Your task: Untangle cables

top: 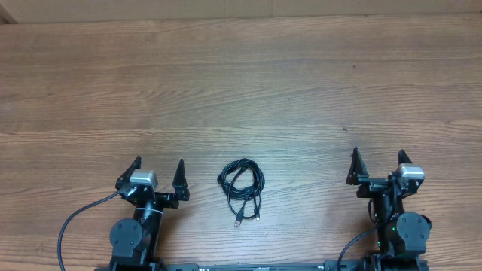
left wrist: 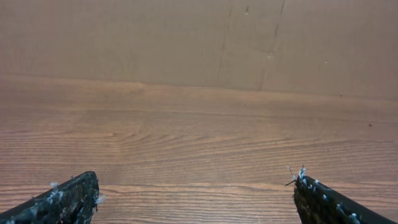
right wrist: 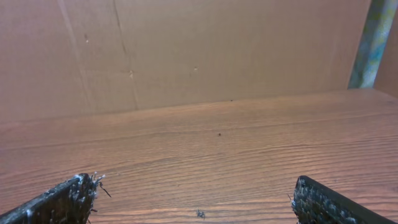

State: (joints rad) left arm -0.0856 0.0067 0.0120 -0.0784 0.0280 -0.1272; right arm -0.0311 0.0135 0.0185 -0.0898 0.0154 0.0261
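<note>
Coiled cables lying between both arms
The black cables (top: 241, 184) lie in a loose bundle on the wooden counter (top: 241, 75), close to its near edge, plug ends nearest. The left tool (top: 158, 175) and right tool (top: 378, 167) flank them, both spread wide and holding nothing.

No legible text, labels, brands or numbers in any view. Nothing to read on the table (top: 241, 83) or on the cardboard backdrop (left wrist: 155, 37) along its far edge.
</note>
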